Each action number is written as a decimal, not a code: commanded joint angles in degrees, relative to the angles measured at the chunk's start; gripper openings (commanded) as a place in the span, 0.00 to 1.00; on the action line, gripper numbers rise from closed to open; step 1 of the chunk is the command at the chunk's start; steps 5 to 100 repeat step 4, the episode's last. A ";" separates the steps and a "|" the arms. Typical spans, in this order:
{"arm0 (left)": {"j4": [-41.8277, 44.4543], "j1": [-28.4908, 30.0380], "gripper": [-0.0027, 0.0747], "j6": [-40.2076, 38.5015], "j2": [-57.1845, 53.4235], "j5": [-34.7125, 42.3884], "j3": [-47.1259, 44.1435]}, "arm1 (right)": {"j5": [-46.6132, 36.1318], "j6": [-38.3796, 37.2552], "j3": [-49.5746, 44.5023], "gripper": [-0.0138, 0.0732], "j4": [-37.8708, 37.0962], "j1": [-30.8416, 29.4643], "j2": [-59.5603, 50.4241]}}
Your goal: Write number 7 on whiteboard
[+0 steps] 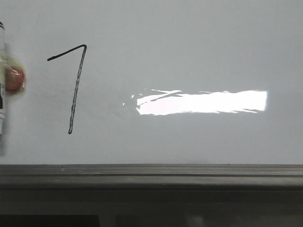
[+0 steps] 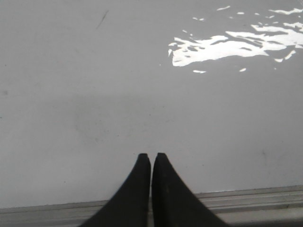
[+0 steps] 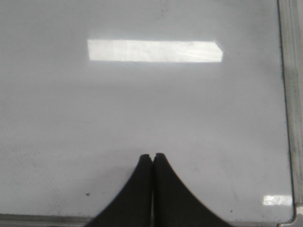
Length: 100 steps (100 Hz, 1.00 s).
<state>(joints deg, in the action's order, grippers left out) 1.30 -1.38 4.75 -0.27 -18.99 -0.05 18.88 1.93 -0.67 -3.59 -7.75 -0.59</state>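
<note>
Far left edge of front view: a marker (image 1: 2, 80) w/ white barrel stands upright, partly cut off by the frame, w/ a blurry red-and-yellowish blob (image 1: 13, 78) beside it; can't tell what holds it or what the blob is. Just right of that, upper left of frame: the number 7 (image 1: 75, 80), thin black line, short slanted top stroke joined to a long wobbly downstroke ending mid-left. It sits on the whiteboard (image 1: 189, 47), which fills most of the frame. Center-right: bright rectangular light glare (image 1: 203, 102), not ink. Dark grey ledge (image 1: 151, 172) runs along the board's lower edge.

Step judgement: digit looks complete, both strokes joined, so the writing part seems done; what's left is prob. parking the marker and pulling arms clear w/o smudging the line. No arms visible in front view.

Left wrist view: left gripper (image 2: 151, 156) has its two black fingers nearly together, only a thin slit between, nothing held. Board under it is bare; a faint dark tick (image 2: 102, 19) at upper left, too small to say if it's part of the 7.

Right wrist view: right gripper (image 3: 152, 155) fingers pressed closed, empty. Only this view shows the board's right frame edge (image 3: 289, 118). Only the front view shows the 7 and marker.
</note>
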 commanded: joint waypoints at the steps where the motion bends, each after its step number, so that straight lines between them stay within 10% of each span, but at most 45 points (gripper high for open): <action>1: -0.09 0.21 0.01 -0.08 -1.65 2.99 -1.34 | -1.00 -0.13 -0.80 0.09 -0.92 0.15 -0.96; 100: -0.09 0.21 0.01 -0.08 -1.65 2.99 -1.34 | -1.00 -0.13 -0.80 0.09 -0.92 0.15 -0.96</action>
